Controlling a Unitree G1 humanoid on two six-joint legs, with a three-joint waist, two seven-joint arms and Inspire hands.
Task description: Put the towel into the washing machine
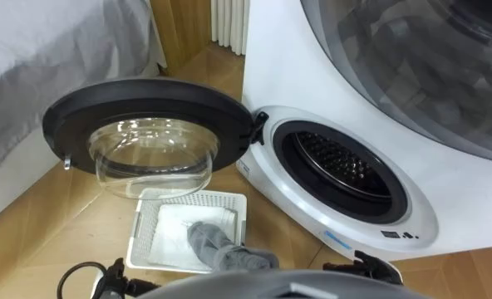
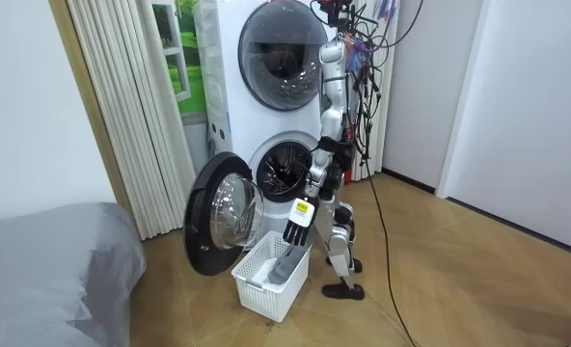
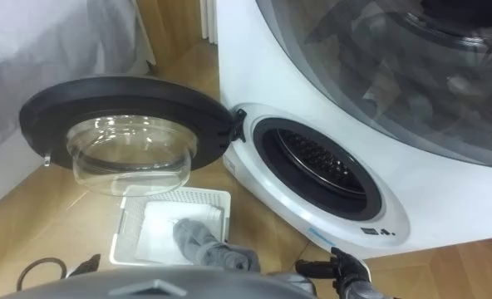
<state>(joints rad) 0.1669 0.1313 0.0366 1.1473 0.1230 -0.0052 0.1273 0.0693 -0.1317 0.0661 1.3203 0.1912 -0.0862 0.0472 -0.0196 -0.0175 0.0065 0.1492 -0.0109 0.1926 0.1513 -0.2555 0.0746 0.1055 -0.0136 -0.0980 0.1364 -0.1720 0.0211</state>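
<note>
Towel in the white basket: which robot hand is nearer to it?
Left. The left robot hand hangs to the left of the towel; the right robot hand is off beside the washing machine.

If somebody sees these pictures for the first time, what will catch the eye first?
The washing machine's round door stands wide open, swung to the left of the dark drum opening. Below the door, on the wooden floor, a white basket holds a grey towel, whose end lies over the basket's edge.
</note>
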